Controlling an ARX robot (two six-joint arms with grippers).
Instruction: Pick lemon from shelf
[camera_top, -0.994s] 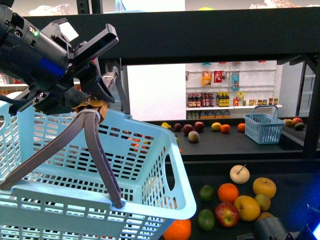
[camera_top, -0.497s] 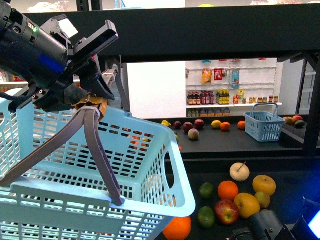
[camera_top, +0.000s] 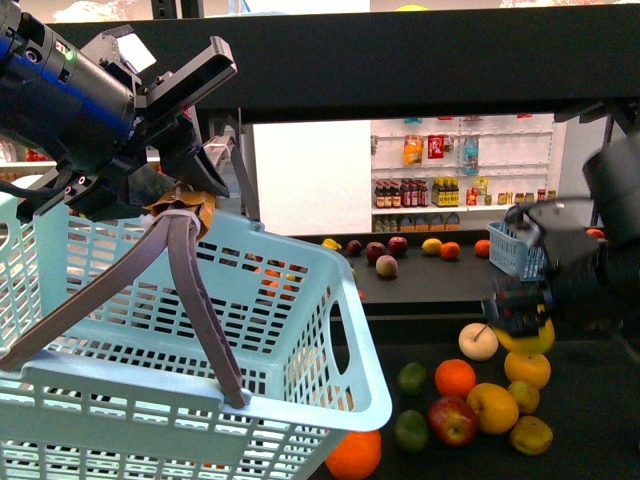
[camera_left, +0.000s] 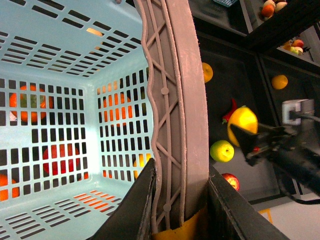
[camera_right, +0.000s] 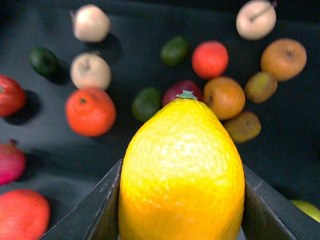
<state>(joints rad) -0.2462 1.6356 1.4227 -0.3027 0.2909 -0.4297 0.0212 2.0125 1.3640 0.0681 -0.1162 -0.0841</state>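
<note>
1. In the front view the right gripper (camera_top: 520, 318) is blurred and its arm runs off the right edge. Only a yellow sliver shows beneath it there.
2. The right wrist view shows the lemon (camera_right: 182, 170) plainly. It is clamped between two black fingers, spread just as wide as the fruit and pressing on both sides. It hangs clear above the loose fruit on the lower tray of the shelf (camera_top: 420, 60), over the tray's front right part.
3. The left gripper (camera_left: 181, 172) is closed tight on the grey handle (camera_left: 175, 100) of a pale blue basket (camera_top: 300, 300). The roots of its fingers are cut off in the left wrist view.
4. The basket hides the tray's front left corner. Fruit behind it shows only as orange and red patches through the slots. One orange (camera_top: 353, 457) is half covered by the rim and cut off by the frame.
5. The tray is flat and dark. A pale apple (camera_top: 478, 342) lies near its back edge, and a red apple (camera_top: 452, 420) farther forward among other fruit.
6. Farther back is another dark tray with a small blue basket (camera_top: 515, 250), partly hidden. White shelves (camera_top: 450, 180) hold bottles with labels too small to read.
</note>
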